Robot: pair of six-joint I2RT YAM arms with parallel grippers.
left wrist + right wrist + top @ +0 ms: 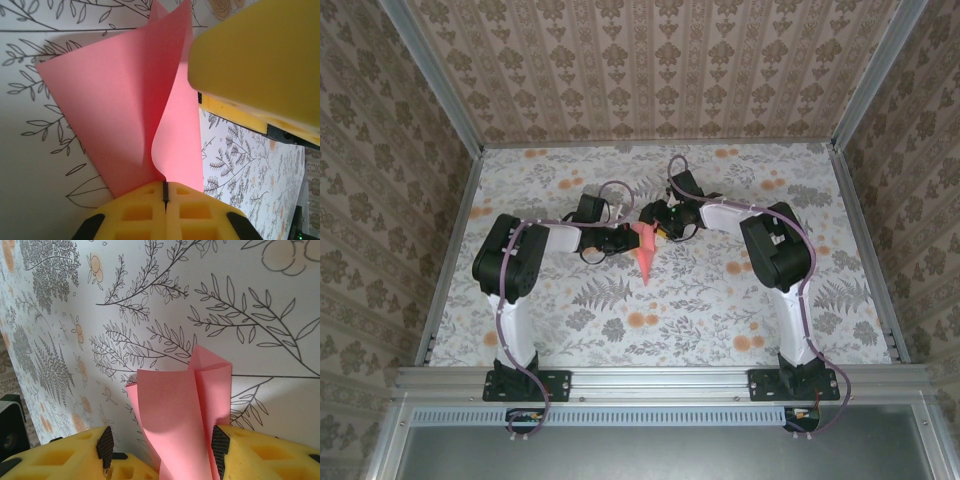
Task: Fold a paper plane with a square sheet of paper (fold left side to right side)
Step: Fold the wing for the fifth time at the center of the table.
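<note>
The square sheet of paper, salmon pink, is folded into a slim dart whose tip points toward the near edge, at mid-table. My left gripper is shut on one of its flaps. In the left wrist view the paper curls up out of the closed yellow fingers of the left gripper. My right gripper comes in from the right and is open. In its wrist view the loose upright layers of the paper stand between the right gripper's pads; the right pad touches the paper's edge and the left pad is clear of it.
The table wears a floral cloth, with patterned walls on three sides and a metal rail at the near edge. One yellow finger of the right gripper looms close over the paper in the left wrist view.
</note>
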